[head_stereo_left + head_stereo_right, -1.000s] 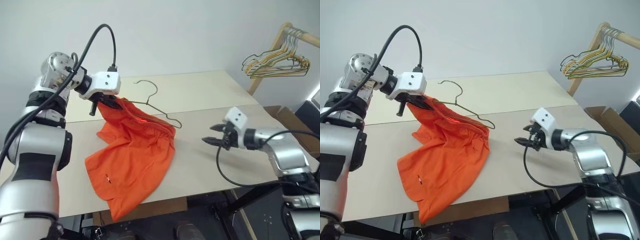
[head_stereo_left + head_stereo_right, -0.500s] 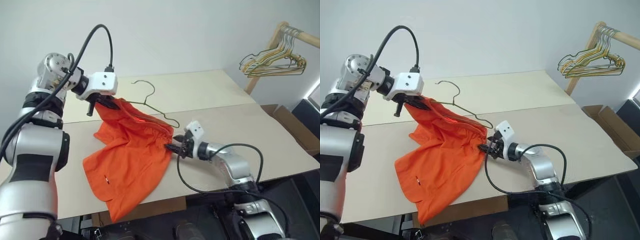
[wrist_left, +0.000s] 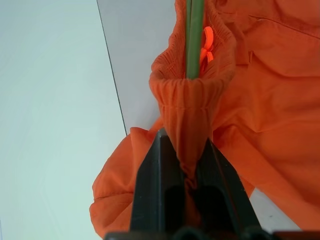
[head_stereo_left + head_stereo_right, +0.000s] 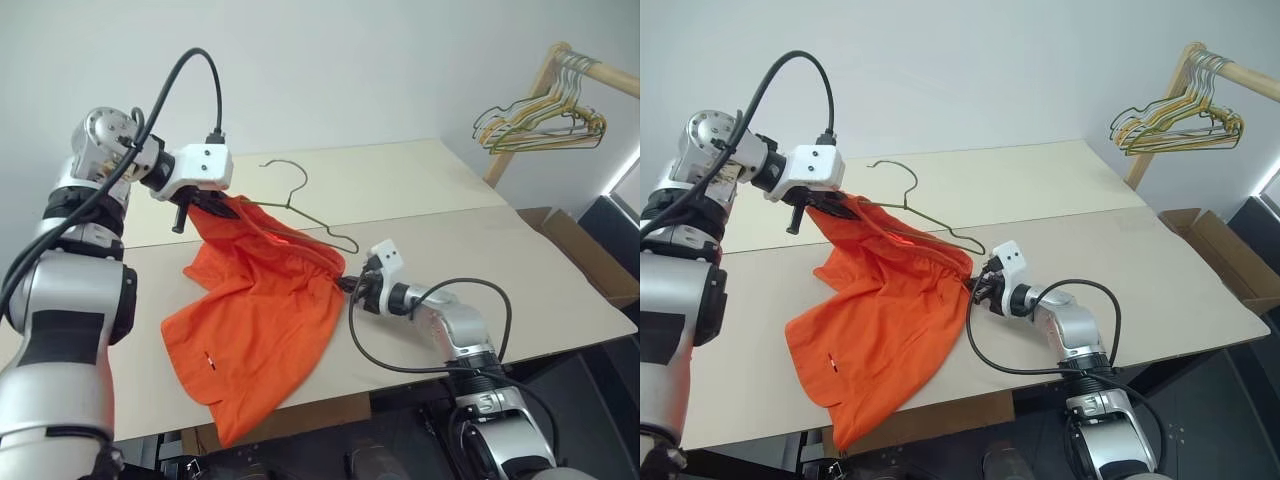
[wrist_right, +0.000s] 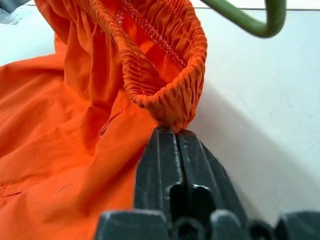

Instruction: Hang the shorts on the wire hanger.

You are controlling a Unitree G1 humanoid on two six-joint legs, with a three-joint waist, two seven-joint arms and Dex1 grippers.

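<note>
The shorts (image 4: 262, 320) hang stretched between 2 claws above the pale desk (image 4: 520, 270), their lower part draped down onto the desk and over its near edge. The left claw (image 3: 186, 165) is pinched tight on one end of the gathered waistband and holds it raised. The right claw (image 5: 174, 145) is closed narrow on the opposite end of the waistband, low and close to the desk surface. The wire hanger (image 4: 318, 215) runs through the open waistband: one end enters the fabric just beside the left claw, its hook stands up behind the shorts, and its bent corner pokes out near the right claw. A bunch of wire hangers (image 4: 535, 125) hangs on a wooden rail (image 4: 590, 70) at the far right.
</note>
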